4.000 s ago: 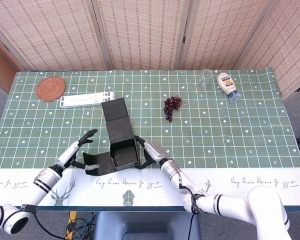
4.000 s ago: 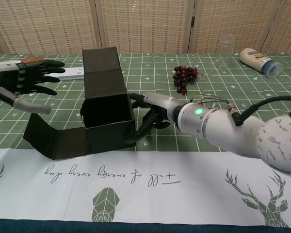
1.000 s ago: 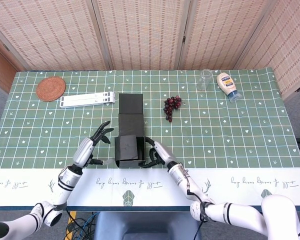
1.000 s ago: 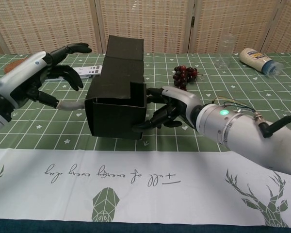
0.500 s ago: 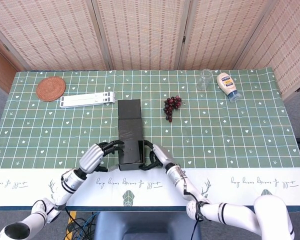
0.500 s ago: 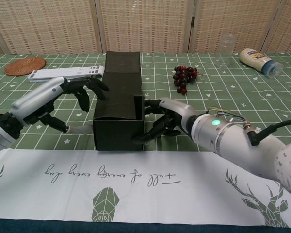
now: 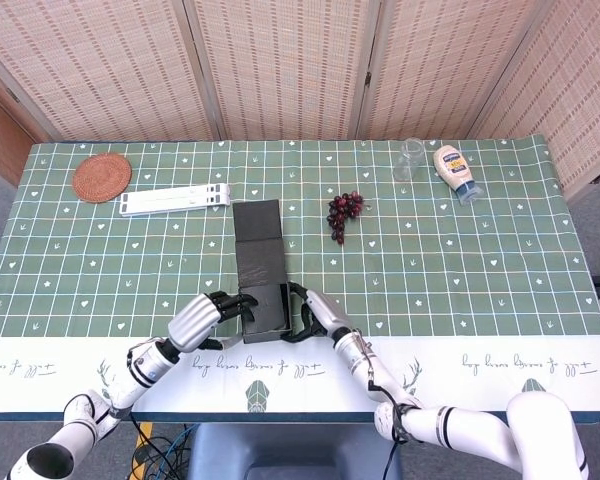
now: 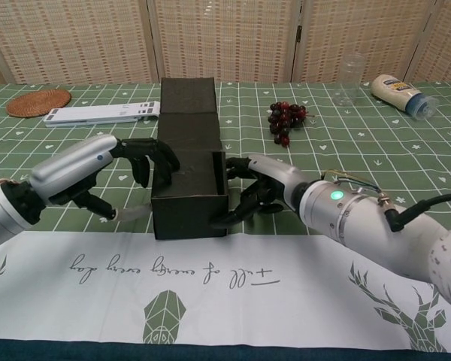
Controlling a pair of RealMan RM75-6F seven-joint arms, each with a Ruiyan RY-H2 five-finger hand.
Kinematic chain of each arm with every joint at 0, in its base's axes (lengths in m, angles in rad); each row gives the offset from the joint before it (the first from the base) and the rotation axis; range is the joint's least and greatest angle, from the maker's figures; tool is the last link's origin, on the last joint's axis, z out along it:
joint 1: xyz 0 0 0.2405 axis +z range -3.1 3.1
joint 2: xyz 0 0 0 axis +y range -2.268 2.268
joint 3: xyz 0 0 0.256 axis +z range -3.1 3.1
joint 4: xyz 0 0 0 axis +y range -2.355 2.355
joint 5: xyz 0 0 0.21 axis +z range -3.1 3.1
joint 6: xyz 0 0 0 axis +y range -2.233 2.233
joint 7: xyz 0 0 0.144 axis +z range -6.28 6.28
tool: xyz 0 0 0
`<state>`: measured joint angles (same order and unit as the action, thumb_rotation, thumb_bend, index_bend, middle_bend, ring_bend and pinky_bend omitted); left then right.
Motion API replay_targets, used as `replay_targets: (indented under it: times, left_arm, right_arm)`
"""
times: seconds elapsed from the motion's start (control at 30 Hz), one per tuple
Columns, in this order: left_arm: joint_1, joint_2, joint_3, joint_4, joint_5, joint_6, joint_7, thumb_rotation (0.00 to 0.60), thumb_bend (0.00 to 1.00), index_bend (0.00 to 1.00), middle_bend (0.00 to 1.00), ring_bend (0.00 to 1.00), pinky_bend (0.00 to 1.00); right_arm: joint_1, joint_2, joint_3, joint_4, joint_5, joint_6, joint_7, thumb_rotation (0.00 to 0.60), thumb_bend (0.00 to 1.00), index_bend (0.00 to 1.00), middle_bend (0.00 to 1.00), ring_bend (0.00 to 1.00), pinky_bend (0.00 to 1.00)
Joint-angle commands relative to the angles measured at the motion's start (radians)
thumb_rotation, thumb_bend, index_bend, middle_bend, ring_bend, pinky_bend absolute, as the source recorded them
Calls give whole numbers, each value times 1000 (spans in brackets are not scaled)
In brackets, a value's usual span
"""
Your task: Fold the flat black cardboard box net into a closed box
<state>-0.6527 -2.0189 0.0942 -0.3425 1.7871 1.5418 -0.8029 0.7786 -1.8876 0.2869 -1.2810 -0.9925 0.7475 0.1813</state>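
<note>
We are losing the left side wall of the black box (image 8: 189, 203) behind the left hand (image 8: 128, 162), whose fingertips are vanishing over the box's top edge. The right hand (image 8: 259, 188) is covering the box's right wall. Both forearms are running off the frame edges.

The white border of the tablecloth (image 8: 286, 301) along the near edge of the bench carries cursive script, printed upside down to the chest camera; it cannot be made out with certainty. Deer-head drawings sit beside it. The squeeze bottle (image 8: 401, 94) lying near the far right corner has a label with a blue patch, too small to read. Nothing else bears legible writing.
</note>
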Motion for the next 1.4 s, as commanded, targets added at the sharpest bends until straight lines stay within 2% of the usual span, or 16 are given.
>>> replay_targets:
  times: [0.03, 0.47, 0.9, 1.07, 1.23, 1.4]
  left_arm:
    - [-4, -3, 9, 9, 4, 4, 11, 600, 101, 411, 292, 491, 469]
    - [-40, -2, 57, 49, 35, 4, 102, 600, 102, 434, 301, 493, 468]
    - [-75, 6, 93, 76, 59, 16, 198, 600, 101, 481, 322, 503, 469]
    - [-82, 7, 100, 86, 64, 44, 205, 600, 101, 518, 365, 511, 469]
    - [-86, 4, 112, 110, 75, 83, 210, 600, 101, 602, 464, 542, 517]
    - [-83, -3, 118, 127, 74, 97, 203, 600, 101, 622, 498, 567, 527]
  right_arm:
    - [1, 9, -4, -10, -6, -3, -11, 600, 413, 162, 359, 744, 1000]
    - [-3, 29, -13, -31, -5, -6, -45, 600, 492, 24, 310, 743, 1000]
    - [-2, 30, -15, -45, 34, 13, -110, 600, 516, 0, 272, 743, 1000]
    - [-2, 30, -13, -49, 37, 17, -119, 600, 516, 0, 272, 743, 1000]
    - [-1, 29, -11, -52, 43, 17, -124, 600, 516, 0, 272, 743, 1000]
    - [0, 30, -8, -56, 52, 18, -133, 600, 517, 0, 274, 743, 1000]
